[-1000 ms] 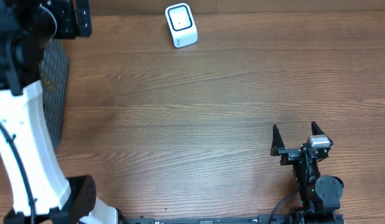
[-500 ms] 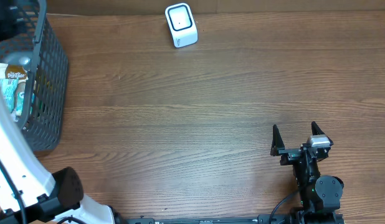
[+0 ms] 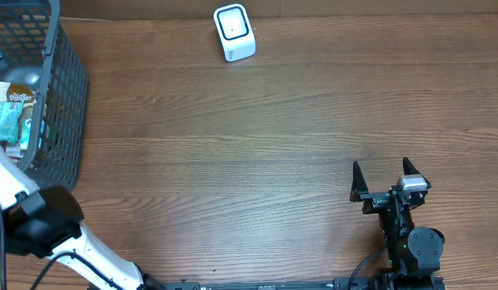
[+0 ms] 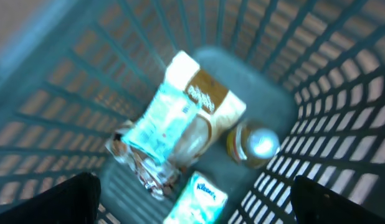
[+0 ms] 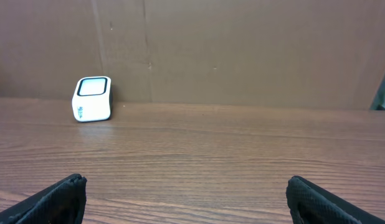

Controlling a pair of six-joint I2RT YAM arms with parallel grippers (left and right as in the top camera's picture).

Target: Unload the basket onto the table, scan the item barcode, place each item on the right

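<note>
A dark mesh basket (image 3: 68,105) stands at the table's far left edge with packaged items (image 3: 11,105) inside. In the left wrist view I look down into the basket (image 4: 342,93): a teal and brown snack packet (image 4: 174,118), a Kleenex tissue pack (image 4: 195,199) and a bottle with a silver cap (image 4: 255,144) lie on its floor. My left gripper (image 4: 194,186) hangs open above them, holding nothing. The white barcode scanner (image 3: 234,32) sits at the table's far edge. My right gripper (image 3: 381,166) rests open and empty near the front right, facing the scanner (image 5: 92,99).
The left arm's white link and black joint (image 3: 39,217) cross the lower left corner of the overhead view. A brown cardboard wall (image 5: 242,50) backs the table behind the scanner. Wood tabletop (image 3: 249,161) stretches between basket, scanner and right arm.
The left arm has swung off the basket's top toward the lower left of the overhead view, uncovering the basket and its items. The right arm has not moved.
</note>
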